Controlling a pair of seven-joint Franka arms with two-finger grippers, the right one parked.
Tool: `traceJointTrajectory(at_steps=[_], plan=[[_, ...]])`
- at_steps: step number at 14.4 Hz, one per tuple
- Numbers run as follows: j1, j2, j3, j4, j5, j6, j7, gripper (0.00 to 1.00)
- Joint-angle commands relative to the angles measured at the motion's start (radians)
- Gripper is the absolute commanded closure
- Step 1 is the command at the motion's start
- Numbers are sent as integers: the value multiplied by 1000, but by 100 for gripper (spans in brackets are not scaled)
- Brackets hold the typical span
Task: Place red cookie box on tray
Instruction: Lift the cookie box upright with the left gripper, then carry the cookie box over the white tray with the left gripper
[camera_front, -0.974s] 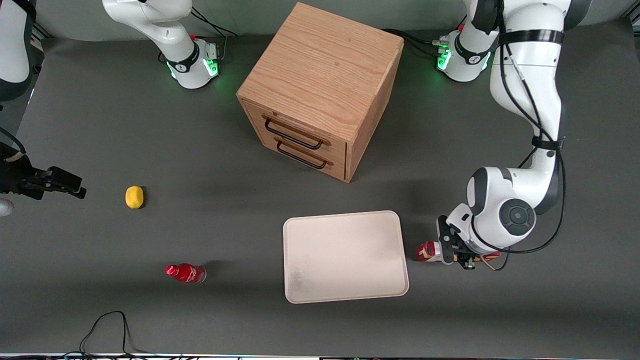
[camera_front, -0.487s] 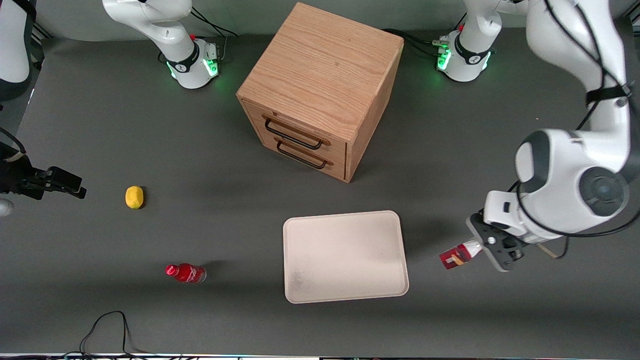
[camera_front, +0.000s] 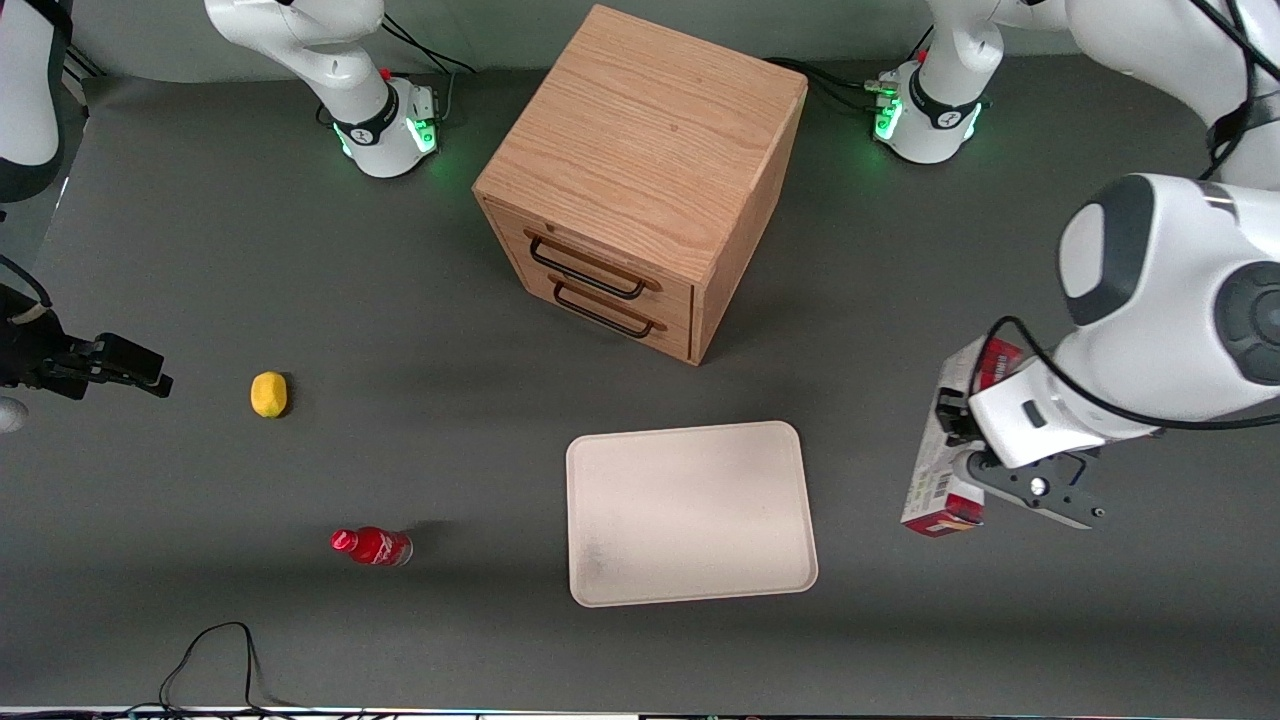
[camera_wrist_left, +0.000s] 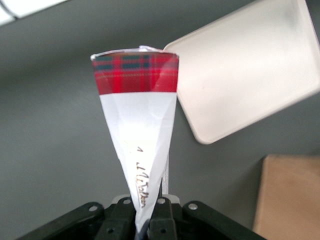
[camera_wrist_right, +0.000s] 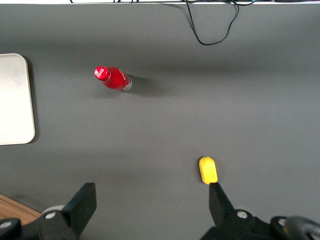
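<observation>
One red cookie box (camera_front: 940, 450) hangs in the air at the working arm's end of the table, clamped in the gripper (camera_front: 985, 470). In the front view the box runs lengthwise toward that camera, its whitish barcode side up, a red end nearest the camera and another red corner showing at the end nearer the arm bases. The gripper's black body crosses the box toward its camera-near end, and the white wrist covers part of the box's edge. In the wrist view the gripper (camera_wrist_left: 148, 212) pinches the box (camera_wrist_left: 136, 107) between its fingers (camera_wrist_left: 160, 210); the carton widens away from them to a red tartan end.

The tray (camera_front: 690, 512) lies flat on the dark table (camera_front: 450, 640), bare, toward the parked arm from the box and well apart from it; a strip of open table separates the tray's rim from the box. In the wrist view the tray (camera_wrist_left: 245, 65) shows just past the box's tartan end.

The wooden drawer cabinet (camera_front: 640, 180) stands farther from the front camera than the tray, its two black handles facing the camera. A small red bottle (camera_front: 372, 546) and a yellow object (camera_front: 268, 393) sit toward the parked arm's end, well apart from the tray. A black cable (camera_front: 210, 660) loops at the table edge nearest the camera.
</observation>
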Motion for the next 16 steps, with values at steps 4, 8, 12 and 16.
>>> traceJointTrajectory(at_steps=[4, 8, 12, 16], plan=[[-108, 227, -7, 178, 0, 101, -397, 100], [-166, 367, 1, 176, 0, 262, -545, 100], [-163, 445, 2, 165, -3, 322, -551, 100], [-163, 473, 2, 149, -6, 353, -553, 100]])
